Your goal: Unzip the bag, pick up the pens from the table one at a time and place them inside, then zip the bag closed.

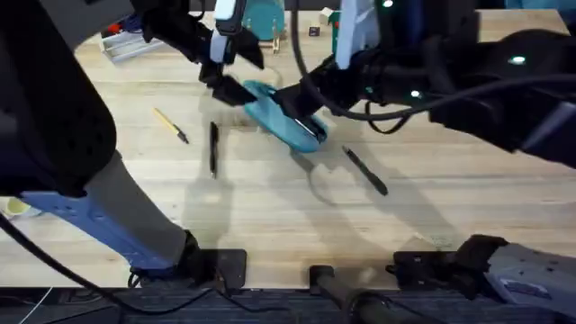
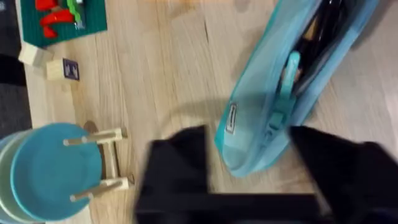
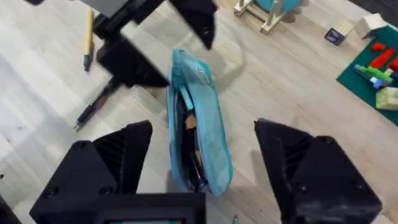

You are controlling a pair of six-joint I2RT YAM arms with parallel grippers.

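With both grippers open, 2 arms flank the bag [image 1: 286, 114].

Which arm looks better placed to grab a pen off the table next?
Probably right: its fingers stand open around the bag's far end, near one pen. The left gripper straddles the other end.

Evenly and brightly lit from above. Soft, faint shadows on the tabletop [image 1: 270, 193] beneath the arms. No strong glare. Overhead view sharp mid-frame, with large dark blurred arm masses at the left and right edges. Left wrist view smeared by motion blur; black fingers [image 2: 180, 162] out of focus. Right wrist view mildly soft.
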